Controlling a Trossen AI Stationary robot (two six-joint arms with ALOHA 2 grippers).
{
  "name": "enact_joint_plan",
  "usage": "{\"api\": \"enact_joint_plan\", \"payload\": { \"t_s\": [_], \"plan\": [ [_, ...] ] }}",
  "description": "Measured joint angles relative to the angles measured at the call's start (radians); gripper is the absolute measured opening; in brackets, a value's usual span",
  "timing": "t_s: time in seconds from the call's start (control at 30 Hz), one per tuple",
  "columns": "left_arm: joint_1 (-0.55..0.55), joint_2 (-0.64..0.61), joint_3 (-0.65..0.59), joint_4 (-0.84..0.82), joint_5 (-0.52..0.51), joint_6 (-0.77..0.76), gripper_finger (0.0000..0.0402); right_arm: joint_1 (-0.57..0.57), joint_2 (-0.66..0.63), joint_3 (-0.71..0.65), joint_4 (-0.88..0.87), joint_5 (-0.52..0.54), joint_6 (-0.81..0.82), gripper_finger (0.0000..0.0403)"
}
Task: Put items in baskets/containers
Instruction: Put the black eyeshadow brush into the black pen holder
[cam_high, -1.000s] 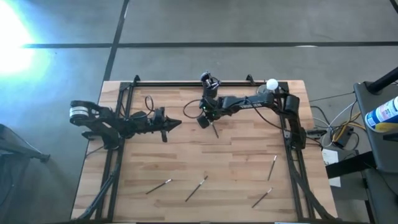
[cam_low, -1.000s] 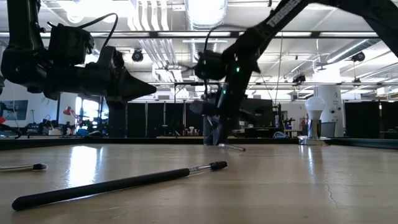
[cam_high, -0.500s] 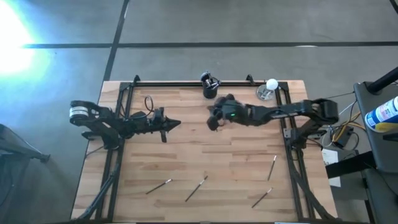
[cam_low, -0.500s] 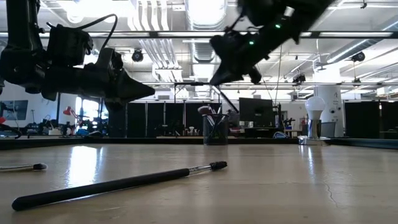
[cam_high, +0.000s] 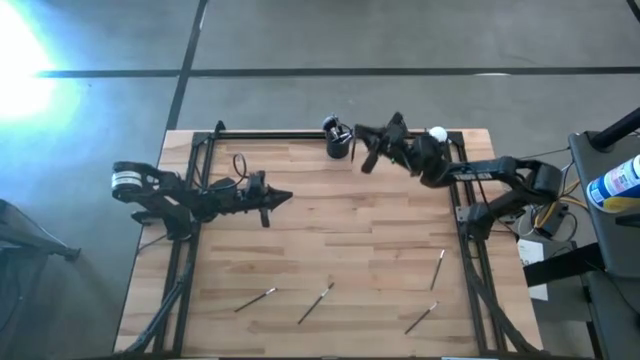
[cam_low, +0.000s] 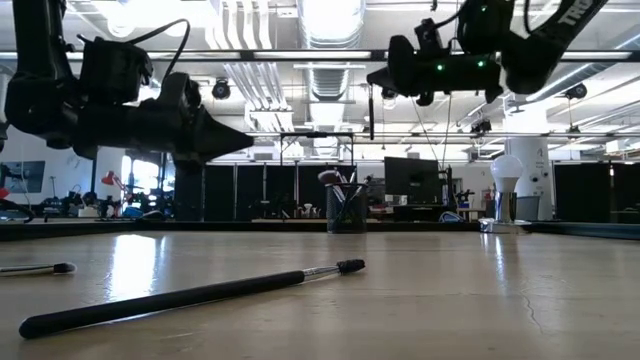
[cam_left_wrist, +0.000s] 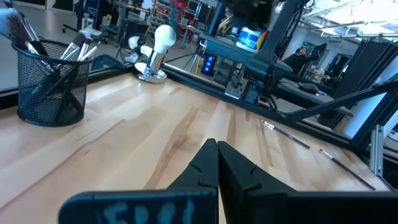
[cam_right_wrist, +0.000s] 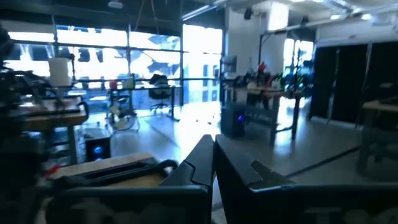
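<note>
A black mesh cup (cam_high: 337, 141) (cam_low: 346, 208) (cam_left_wrist: 48, 81) with several brushes standing in it sits at the table's far edge. Several more brushes lie flat near the front edge: (cam_high: 256, 299), (cam_high: 316, 302), (cam_high: 438, 268). One dark-handled brush (cam_low: 200, 295) lies close in the low view. My right gripper (cam_high: 358, 130) (cam_low: 372, 80) (cam_right_wrist: 213, 144) is shut and holds a brush. The gripper hangs level, high above the table, just right of the cup. My left gripper (cam_high: 288, 197) (cam_low: 248, 143) (cam_left_wrist: 217, 146) is shut, level, left of centre.
A small shiny base with a white light bulb stands at the far right corner, close under my right arm. Black frame rails (cam_high: 190, 250) run along the table's left, right and far sides. Bare wood lies between the arms.
My right gripper has risen from the table in front of the cup, tipped from pointing down to level, and swung toward the far right, beside the cup. The brush that lay under its fingers a second ago no longer shows there.
</note>
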Motion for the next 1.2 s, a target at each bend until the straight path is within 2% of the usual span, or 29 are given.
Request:
{"api": "enact_joint_plan", "payload": {
  "t_s": [0.13,0.3,0.47,0.73,0.93,1.2],
  "plan": [
    [0.0,0.0,0.011,-0.001,0.0,0.002,0.0,-0.087,0.051,0.067,0.016,-0.056,-0.028,0.0008],
    [-0.001,0.0,0.021,-0.004,0.0,0.014,0.0,-0.144,0.191,0.161,0.056,-0.098,-0.055,0.0008],
    [-0.001,0.0,0.034,-0.037,0.0,0.014,0.0,-0.167,0.36,0.231,0.166,-0.1,-0.031,0.0008],
    [-0.001,0.0,0.036,-0.061,0.0,0.019,0.0,-0.157,0.53,0.334,0.183,-0.102,-0.034,0.0008],
    [-0.001,0.0,0.036,-0.073,0.0,0.019,0.0,-0.157,0.607,0.38,0.18,-0.099,-0.077,0.0008],
    [-0.001,0.0,0.035,-0.087,-0.001,0.025,0.0,-0.157,0.609,0.389,0.09,-0.092,-0.077,0.0008]
  ]
}}
